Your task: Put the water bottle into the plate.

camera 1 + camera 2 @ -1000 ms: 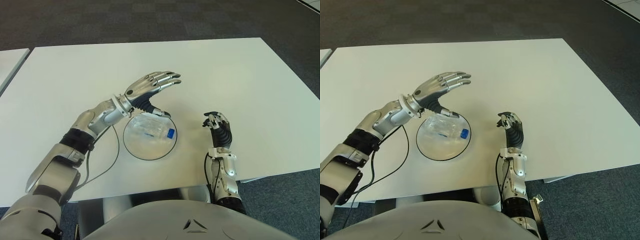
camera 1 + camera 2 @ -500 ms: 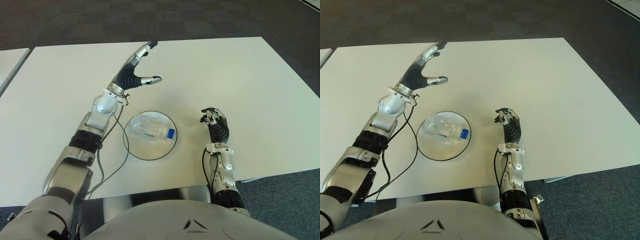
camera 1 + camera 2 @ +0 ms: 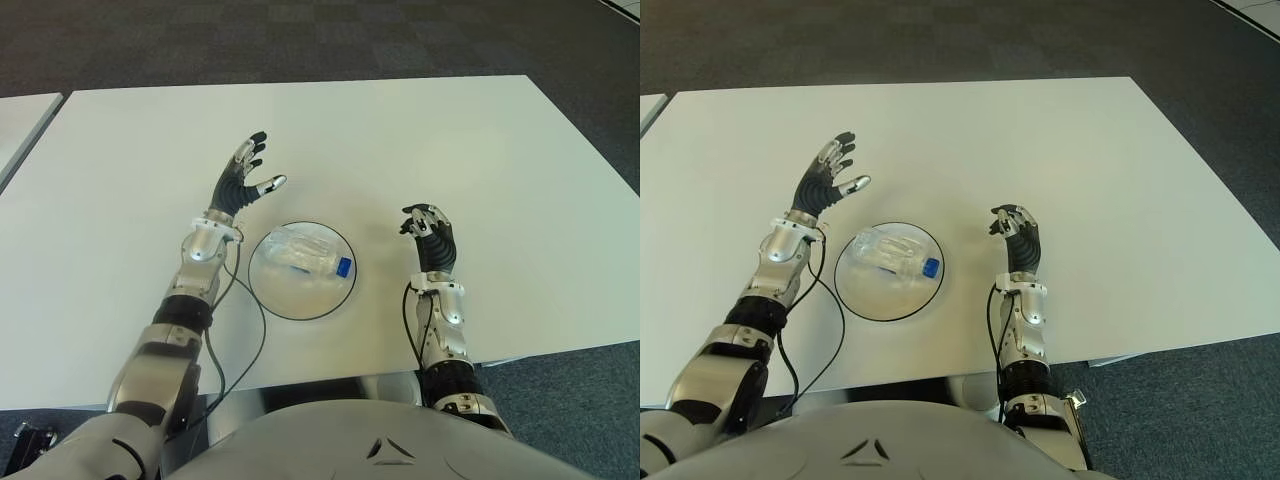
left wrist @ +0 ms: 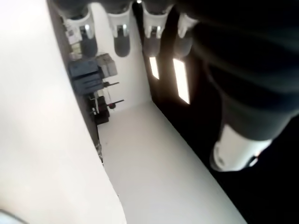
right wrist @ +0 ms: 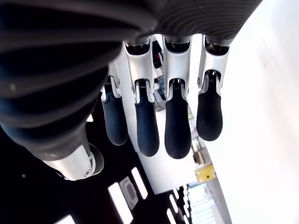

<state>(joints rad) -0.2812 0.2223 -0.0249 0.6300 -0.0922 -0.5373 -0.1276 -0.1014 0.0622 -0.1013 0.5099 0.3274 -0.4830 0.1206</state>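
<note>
Dark grey carpet surrounds a wide white table [image 3: 480, 150], seen from above by the robot's head camera. Near the front middle of the table sits a round, clear plate [image 3: 262, 293] with a thin dark rim. Inside it lies the water bottle [image 3: 308, 256], a clear plastic one on its side, wholly within the rim, with its blue cap pointing toward the robot's right.

On the left side of the plate, the left hand [image 3: 240, 181] is raised above the table, beyond the plate's far left edge and apart from it. Its palm is open, the fingers spread and pointing away from the robot, the thumb angled toward the plate, and it holds nothing. A thin black cable [image 3: 232, 335] hangs from the left forearm and loops across the table just beside the plate's left edge.

On the right side of the plate, clearly apart from it, the right hand [image 3: 431, 233] stands upright on its forearm near the table's front edge. Its dark fingers [image 5: 177, 123] are loosely curled forward, and the wrist view shows them empty, closing on nothing.
</note>
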